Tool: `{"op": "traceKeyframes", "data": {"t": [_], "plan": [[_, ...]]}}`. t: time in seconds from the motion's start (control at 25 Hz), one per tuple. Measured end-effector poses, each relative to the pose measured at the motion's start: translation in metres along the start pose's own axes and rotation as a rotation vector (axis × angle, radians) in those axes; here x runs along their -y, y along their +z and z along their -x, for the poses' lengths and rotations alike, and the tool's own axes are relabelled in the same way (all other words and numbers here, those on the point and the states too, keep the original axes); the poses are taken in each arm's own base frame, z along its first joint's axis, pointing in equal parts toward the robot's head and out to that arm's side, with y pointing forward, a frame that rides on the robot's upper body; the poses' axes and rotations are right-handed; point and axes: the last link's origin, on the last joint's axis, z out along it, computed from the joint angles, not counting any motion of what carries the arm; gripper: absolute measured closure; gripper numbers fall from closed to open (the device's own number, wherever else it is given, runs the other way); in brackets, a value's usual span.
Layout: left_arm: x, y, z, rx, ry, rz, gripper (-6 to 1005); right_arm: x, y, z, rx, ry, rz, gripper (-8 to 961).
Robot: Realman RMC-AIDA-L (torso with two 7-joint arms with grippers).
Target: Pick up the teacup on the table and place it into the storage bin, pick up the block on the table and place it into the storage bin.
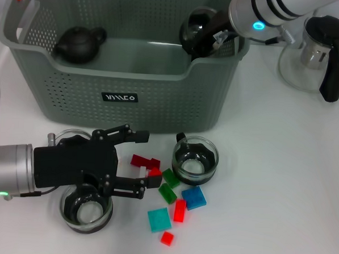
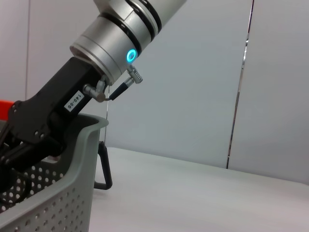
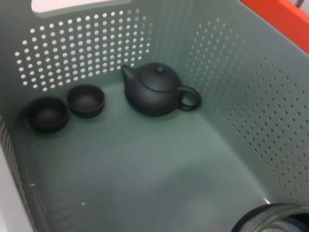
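Two arms in play here. Our left gripper [image 1: 148, 160] sits low over the near table with its black fingers spread wide, nothing held, tips right by a red block [image 1: 145, 161] at the edge of a scatter of glossy red, green and teal blocks. Our right gripper [image 1: 204, 33] reaches down into the right end of the storage bin [image 1: 160, 92], a grey perforated plastic basket, clamped on a clear glass teacup [image 1: 196, 27] with a dark base. Inside we can see a matte black round teapot [image 3: 157, 90] and two little dark bowls [image 3: 67, 107]. Another glass teacup [image 1: 195, 161] stands just right of the blocks.
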Motion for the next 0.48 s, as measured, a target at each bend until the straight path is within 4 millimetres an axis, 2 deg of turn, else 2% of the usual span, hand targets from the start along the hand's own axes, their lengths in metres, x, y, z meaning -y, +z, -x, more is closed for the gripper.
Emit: {"op": "traceKeyframes", "data": {"t": [0.48], "plan": [[0.0004, 0.0001, 0.0001, 0.001, 0.002, -0.002, 52, -0.0039, 0.0075, -0.0013, 0.008, -0.02, -0.029, 897]]}}
